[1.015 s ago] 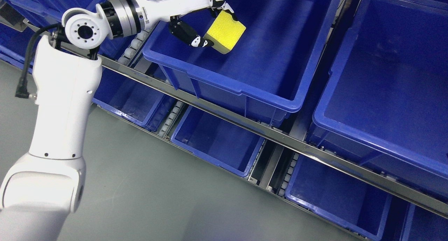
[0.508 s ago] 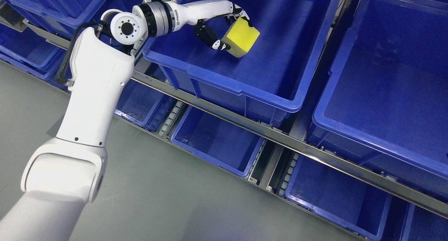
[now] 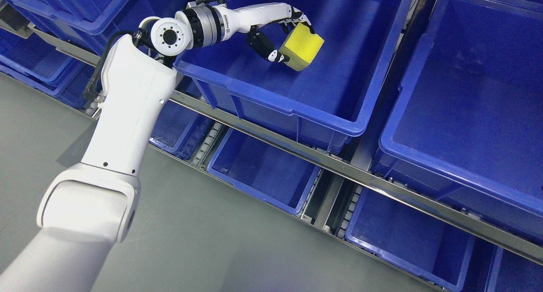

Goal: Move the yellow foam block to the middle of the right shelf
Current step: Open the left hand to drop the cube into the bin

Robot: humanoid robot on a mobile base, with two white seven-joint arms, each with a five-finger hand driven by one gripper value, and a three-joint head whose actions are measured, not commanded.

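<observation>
Block (image 3: 302,50) sits clamped in my left hand (image 3: 282,39) in the head view, up at about twelve o'clock of the frame. I see the thumb (image 3: 266,49) pressed on its lower left side and the other fingers (image 3: 297,19) hooked over its top edge. It hangs tilted inside the big bin (image 3: 292,109) on the upper tier, above the bin's floor as far as I can tell. My left arm (image 3: 127,118) rises from seven o'clock. A rail (image 3: 339,167) runs diagonally below that bin, with another bin (image 3: 466,147) at three o'clock.
</observation>
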